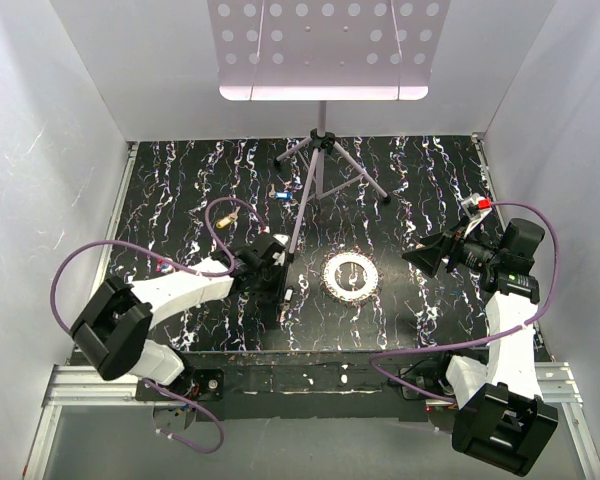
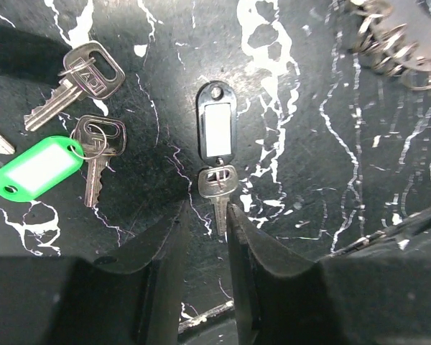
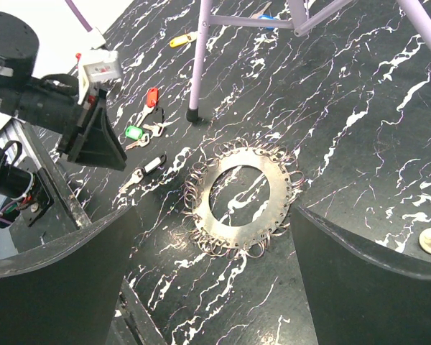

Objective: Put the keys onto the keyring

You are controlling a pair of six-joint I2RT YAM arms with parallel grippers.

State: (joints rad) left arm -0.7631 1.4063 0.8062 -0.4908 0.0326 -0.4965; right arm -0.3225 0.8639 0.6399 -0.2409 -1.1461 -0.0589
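Two fingers (image 2: 158,266) of the left gripper (image 2: 205,210) stand narrowly apart astride the blade tip of a black-tagged key (image 2: 220,188) left of the keyring (image 3: 233,231), green-tagged key (image 2: 39,167) and another black-tagged key (image 2: 75,83) farther left, while the right gripper (image 3: 215,213) hovers wide open to the keyring's right.

**Black tabletop** (image 1: 420,190), marble-patterned with white veins. A flat, silvery, toothed metal keyring (image 1: 350,275) lies near its middle. Left of the ring, nearest first, lie a black-tagged silver key (image 2: 217,136), then a green-tagged silver key (image 2: 43,165) and another black-tagged silver key (image 2: 75,83). On the far side of the ring stand the feet of a lilac metal tripod (image 1: 320,165).
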